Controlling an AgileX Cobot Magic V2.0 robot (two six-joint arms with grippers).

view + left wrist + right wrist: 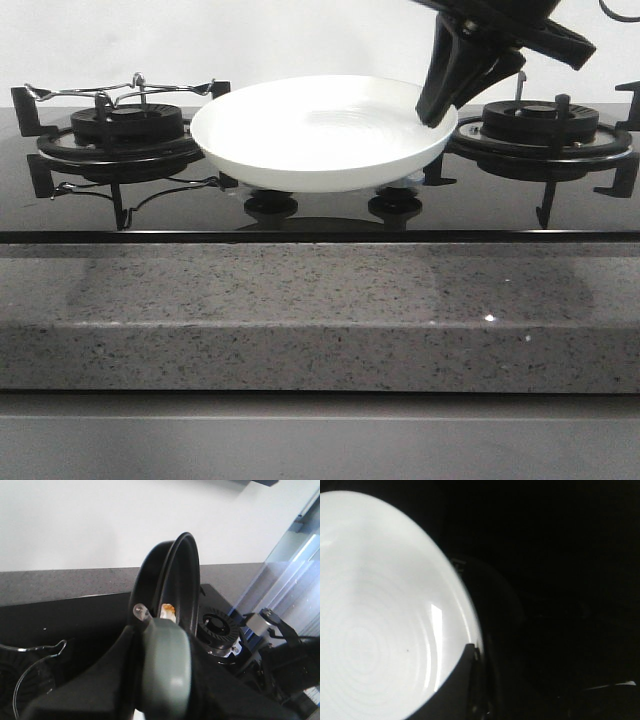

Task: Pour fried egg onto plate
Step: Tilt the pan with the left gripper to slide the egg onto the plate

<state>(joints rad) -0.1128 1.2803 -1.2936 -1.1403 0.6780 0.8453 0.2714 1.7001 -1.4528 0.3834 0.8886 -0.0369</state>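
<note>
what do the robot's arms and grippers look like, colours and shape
The right gripper is matte black, with flat tapering fingers below a bulkier black wrist housing. A thin dark cable loops at the front view's top right corner. The left gripper body is likewise black and angular. No markings are visible.

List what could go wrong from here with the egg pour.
1. The right gripper pinches only the rim of the plate, which sits raised over the stove knobs; it could tip or slip.
2. In the left wrist view the frying pan is already tilted steeply, and the fried egg shows only as a sliver. The front view shows no pan over the plate, so the egg may fall onto the stove.
</note>
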